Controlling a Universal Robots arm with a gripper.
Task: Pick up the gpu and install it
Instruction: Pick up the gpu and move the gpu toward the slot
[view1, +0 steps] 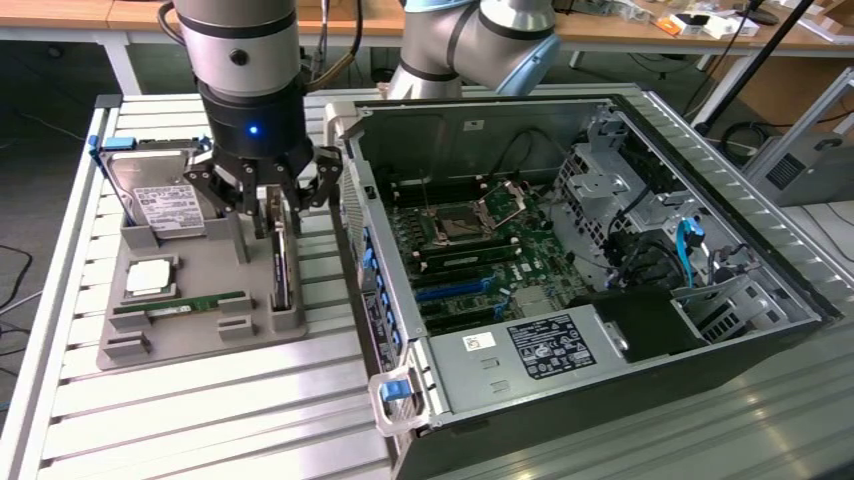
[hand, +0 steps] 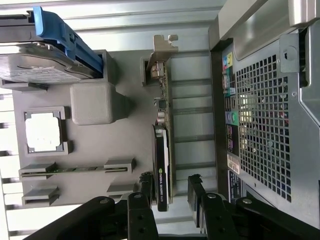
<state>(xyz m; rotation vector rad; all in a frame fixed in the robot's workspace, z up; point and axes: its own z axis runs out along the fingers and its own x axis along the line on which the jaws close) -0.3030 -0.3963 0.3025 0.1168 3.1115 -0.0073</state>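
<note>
Gripper (hand: 170, 189): open and holding nothing. Both fingers (hand: 195, 186) stand clear of the card.

The gpu (hand: 163, 125) stands on edge in its slot of the grey fixture tray (view1: 187, 345). It is under the gripper and runs between the two fingers. Its silvery bracket (hand: 162, 50) is at the end farthest from the fingertips.

Risks you should weigh from here:
- The card is not centred in the gap and sits nearer one finger. On closing, that finger would likely meet it first and shove it sideways, tilting or jamming it in the slot.
- The fingertips frame the end away from the bracket. A grip that far from the middle could let the bracket end sag as the card leaves the slot.
- The surfaces facing the fingers are the cooler shroud on one side and the board on the other. A smooth shroud may slip, and pressure on components could harm them.
- You cannot tell how far down the card's height the fingertips reach. A shallow bite on the top edge alone risks a drop.
- The computer case (hand: 260, 125) stands just beside the gripper on one side, and the hard drive (view1: 163, 200) is near on the other. A tilted card could catch the case wall.
</note>
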